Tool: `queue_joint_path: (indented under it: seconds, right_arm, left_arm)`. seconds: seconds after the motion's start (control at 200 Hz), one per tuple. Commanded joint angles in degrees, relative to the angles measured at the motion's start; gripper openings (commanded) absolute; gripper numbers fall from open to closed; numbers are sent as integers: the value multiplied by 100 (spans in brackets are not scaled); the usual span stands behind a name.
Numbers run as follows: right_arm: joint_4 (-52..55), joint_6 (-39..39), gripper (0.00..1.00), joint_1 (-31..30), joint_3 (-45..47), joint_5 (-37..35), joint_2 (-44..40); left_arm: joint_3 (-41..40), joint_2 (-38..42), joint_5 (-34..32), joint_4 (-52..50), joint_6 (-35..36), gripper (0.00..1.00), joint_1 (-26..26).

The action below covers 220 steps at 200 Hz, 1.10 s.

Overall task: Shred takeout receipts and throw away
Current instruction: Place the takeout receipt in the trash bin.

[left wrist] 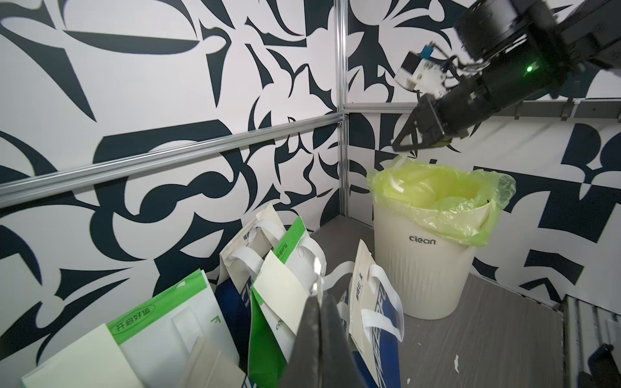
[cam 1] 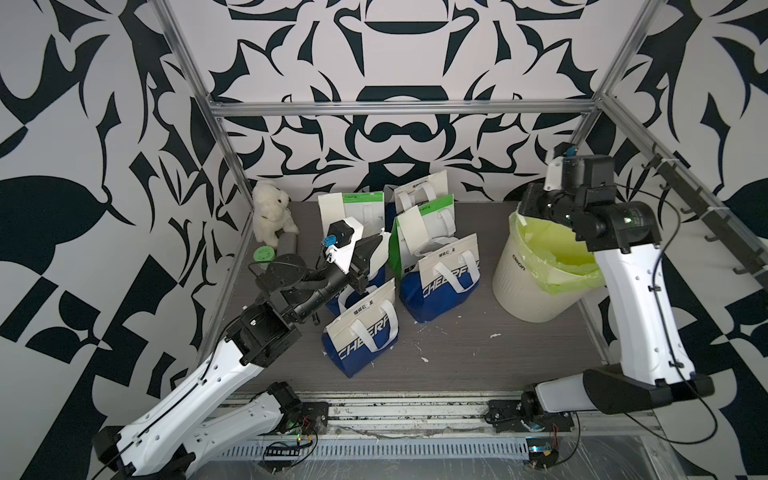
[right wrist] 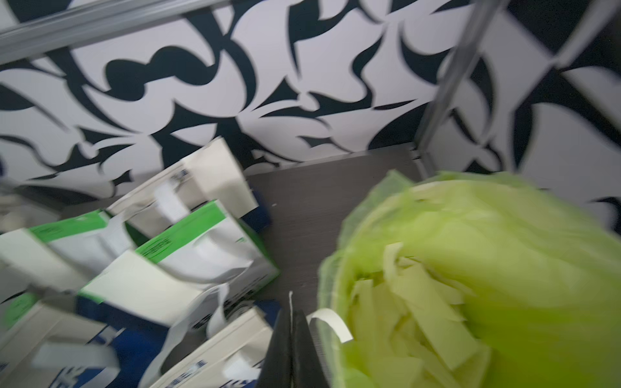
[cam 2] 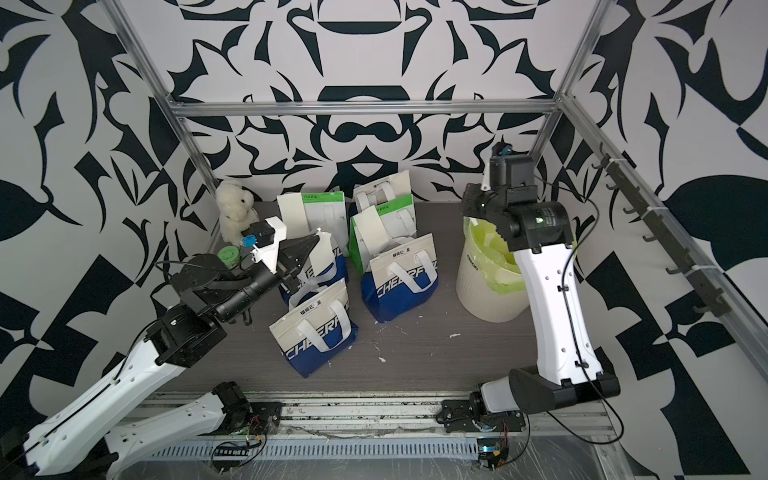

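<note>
Where it fronts a green bag [cam 1: 436, 204], one receipt [cam 1: 411, 227] stands lengthwise (tilted).

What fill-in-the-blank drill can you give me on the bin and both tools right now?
1. The right tool hangs above the rim of the ____.
2. It and the left tool are both ____.
3. The liner of the bin, holding paper strips, is ____ in colour.
4. The word printed on the bin reads ____.
Missing: bin; shut; green; clean.
</note>
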<state>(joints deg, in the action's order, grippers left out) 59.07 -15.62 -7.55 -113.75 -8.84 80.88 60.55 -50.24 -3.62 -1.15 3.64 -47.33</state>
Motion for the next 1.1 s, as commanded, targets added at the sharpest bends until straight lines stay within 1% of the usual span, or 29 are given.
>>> queue_joint_path:
  seconds: [0.0, 0.12, 0.205, 0.235, 0.265, 0.28, 0.31, 0.325, 0.33, 0.345, 0.395, 0.47, 0.555, 0.68, 0.72, 0.75, 0.755, 0.76, 0.765, 0.77, 0.78, 0.785, 0.86, 0.94, 1.025, 1.06, 1.095]
  right_arm:
    - [445, 398, 0, 402, -53, -1117, 5]
    - [302, 468, 0, 729, 342, -1098, -24]
    - [156, 366, 1, 887, 808, -739, -121]
    - [105, 324, 6, 947, 984, -577, -168]
    - [75, 293, 15, 978, 1092, -470, -202]
    - [63, 276, 22, 991, 1145, -429, -211]
    - [48, 254, 42, 1024, 1216, -329, -248]
    - [52, 238, 50, 1032, 1243, -287, -255]
    - [52, 238, 50, 1032, 1243, -287, -255]
    - [54, 222, 56, 1047, 1255, -174, -261]
    - [96, 216, 66, 1093, 1243, 99, -251]
    - [306, 208, 73, 1138, 1033, 336, -165]
    - [544, 248, 76, 1150, 738, 552, -36]
    - [644, 292, 75, 1143, 400, 1055, -59]
    - [426, 303, 73, 1133, 472, 1672, -185]
    - [114, 265, 72, 1135, 620, 2295, -342]
    - [114, 265, 72, 1135, 620, 2295, -342]
    - [26, 236, 72, 1134, 673, 2470, -393]
    - [26, 236, 72, 1134, 673, 2470, -393]
    - [-95, 204, 72, 1129, 741, 2627, -445]
    - [-149, 193, 72, 1131, 776, 2696, -470]
    - [-277, 145, 71, 1128, 846, 2875, -541]
    - [-1380, -223, 70, 1133, 1521, 3992, -1034]
    - [-2923, -748, 71, 1106, 2378, 5199, -1525]
    - [-4725, -1609, 71, 986, 3287, 6015, -1912]
    - [-5443, -1964, 71, 886, 3594, 6198, -2018]
    - [-5859, -2154, 71, 765, 3827, 6266, -2071]
  left_arm:
    - [146, -127, 213, 44, -167, 0, -22]
    - [202, -272, 357, 1, -296, 0, -22]
    - [216, -345, 408, 0, -364, 0, -22]
    - [220, -368, 426, 0, -380, 0, -22]
    - [224, -380, 440, 1, -398, 0, -22]
    - [228, -384, 448, 1, -407, 0, -22]
    - [235, -398, 466, -7, -423, 0, -21]
    - [237, -406, 472, -8, -425, 0, -22]
    - [237, -407, 474, -8, -430, 0, -22]
    - [246, -408, 471, -15, -434, 0, -22]
    - [251, -415, 484, -17, -443, 0, -22]
    - [242, -425, 478, 16, -482, 0, -22]
    - [222, -458, 497, 108, -558, 0, -22]
    - [185, -546, 535, 330, -827, 0, -22]
    - [166, -587, 565, 413, -929, 0, -22]
    - [160, -616, 582, 483, -1016, 0, -22]
    - [159, -622, 591, 492, -1024, 0, -22]
    - [159, -625, 590, 506, -1037, 0, -22]
    - [159, -630, 595, 517, -1052, 0, -22]
    - [154, -633, 597, 527, -1064, 0, -22]
    - [151, -647, 612, 550, -1079, 0, -22]
    - [150, -650, 614, 556, -1100, 0, -22]
    - [142, -704, 683, 717, -1288, 0, -22]
    - [132, -733, 728, 913, -1543, 0, -22]
    - [80, -712, 798, 1239, -1846, 0, -22]
    - [27, -686, 826, 1417, -1966, 0, -22]
    - [-33, -657, 823, 1608, -2081, 0, -22]
